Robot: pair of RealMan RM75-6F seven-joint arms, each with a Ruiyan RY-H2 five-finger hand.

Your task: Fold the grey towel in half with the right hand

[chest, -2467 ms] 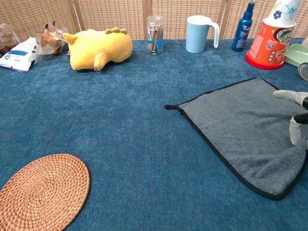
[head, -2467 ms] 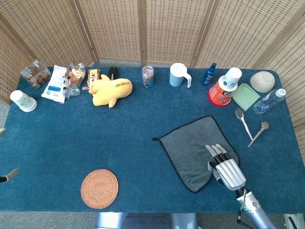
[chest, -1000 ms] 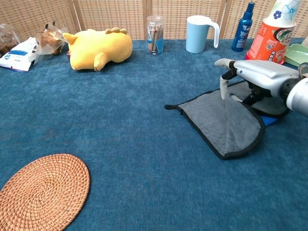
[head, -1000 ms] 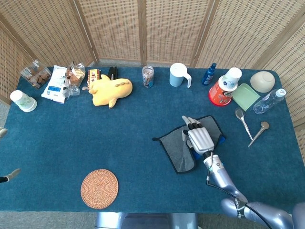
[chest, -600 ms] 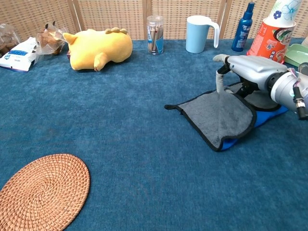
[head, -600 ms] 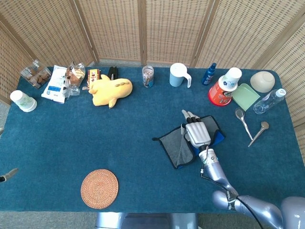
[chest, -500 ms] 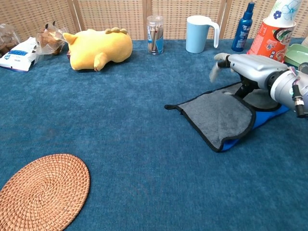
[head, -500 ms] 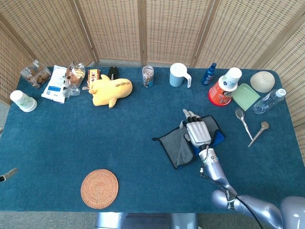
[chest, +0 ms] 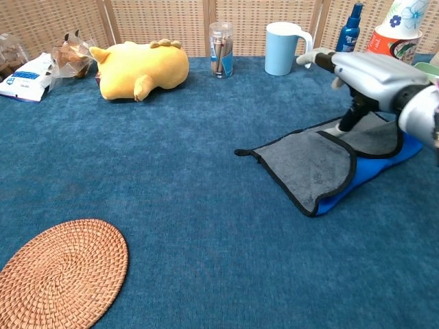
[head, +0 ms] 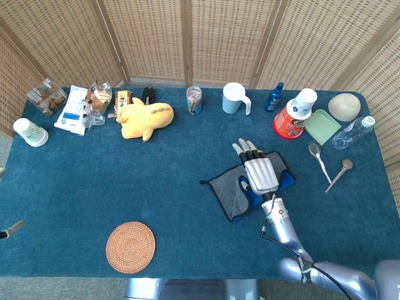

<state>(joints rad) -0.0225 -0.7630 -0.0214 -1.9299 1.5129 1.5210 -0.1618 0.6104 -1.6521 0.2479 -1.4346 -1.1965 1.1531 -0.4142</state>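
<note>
The grey towel lies doubled over right of the table's centre. Its black-edged grey flap is turned back, and the blue underside shows along the right. My right hand hovers over the towel's far right part with its fingers stretched out and nothing in them. In the chest view its dark thumb points down toward the fold. Of my left hand only fingertips show at the left edge of the head view, spread apart.
Along the back stand a yellow plush, a glass jar, a blue mug, a spray bottle and a red tub. Two spoons lie to the right. A woven coaster sits front left.
My right hand carried the towel's near corner over toward the back, let it go and rose off the cloth. The flap slipped back a little, baring more blue.
</note>
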